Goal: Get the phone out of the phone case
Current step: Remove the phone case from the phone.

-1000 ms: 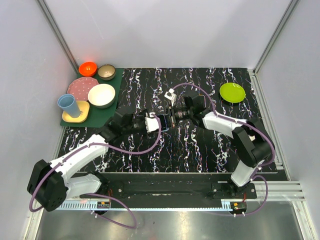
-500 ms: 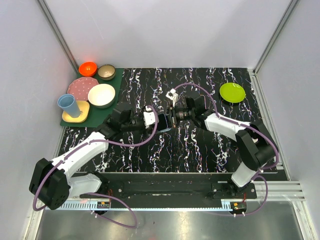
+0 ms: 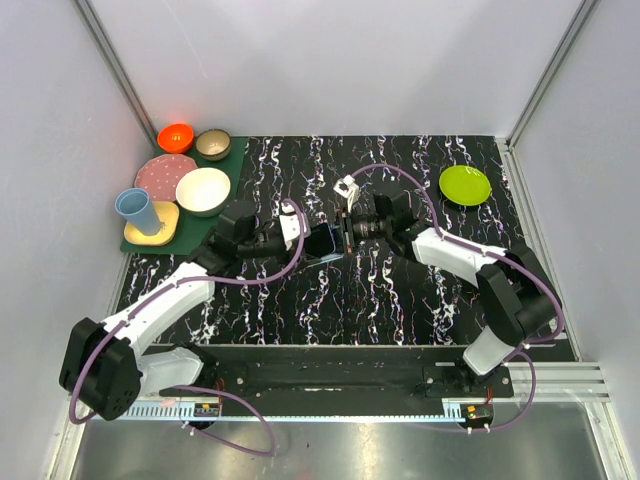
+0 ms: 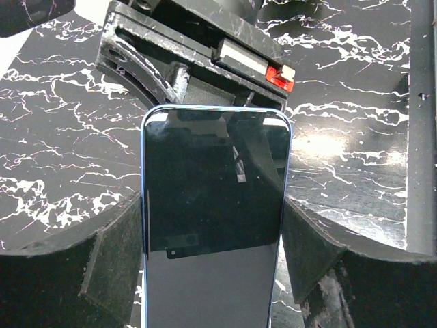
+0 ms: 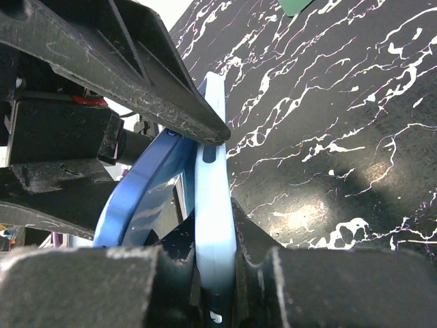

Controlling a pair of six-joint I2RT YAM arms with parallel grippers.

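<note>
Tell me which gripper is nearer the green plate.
Right. The right gripper, gripping the cased phone, is left of the green plate; the left gripper holds its other end, farther left.

Black white-veined tabletop [image 3: 400, 300], pale grey walls [image 3: 350, 60], aluminium corner posts [image 3: 110, 60], seemingly diffuse light.

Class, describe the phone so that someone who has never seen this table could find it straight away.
Find the black marbled table; near its middle the left gripper and right gripper meet. Held between them is the phone: a flat slab with a dark screen and blue edge, unlike the round dishes at the far left.
</note>
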